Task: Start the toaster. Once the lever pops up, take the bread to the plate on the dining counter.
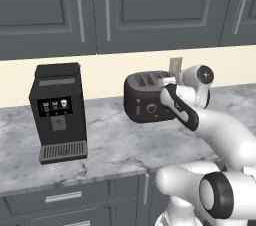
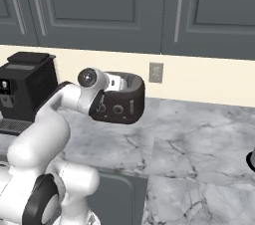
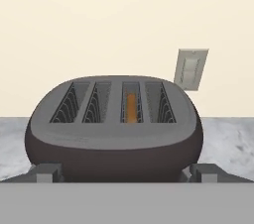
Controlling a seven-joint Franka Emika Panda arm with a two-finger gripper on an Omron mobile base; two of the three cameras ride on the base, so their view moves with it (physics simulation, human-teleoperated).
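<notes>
Marble worktop (image 1: pixel 115 145) under dark grey cabinets (image 1: pixel 125 10), with coffee machine (image 1: pixel 57 112), toaster (image 1: pixel 145 97) and robot hand.

The boxy black coffee machine stands on the left of the worktop; the rounded dark toaster sits to its right, near the cream back wall below a wall outlet (image 3: pixel 191 68). The bread (image 3: pixel 131 107) stands on edge inside one toaster slot, right of centre in the hand view. The gripper (image 3: pixel 127 172) hovers just in front of the toaster, jaws spread wide, holding nothing.

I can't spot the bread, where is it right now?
The bread sits upright in a slot right of centre of the toaster, seen from the hand view, left of the wall outlet.
</notes>
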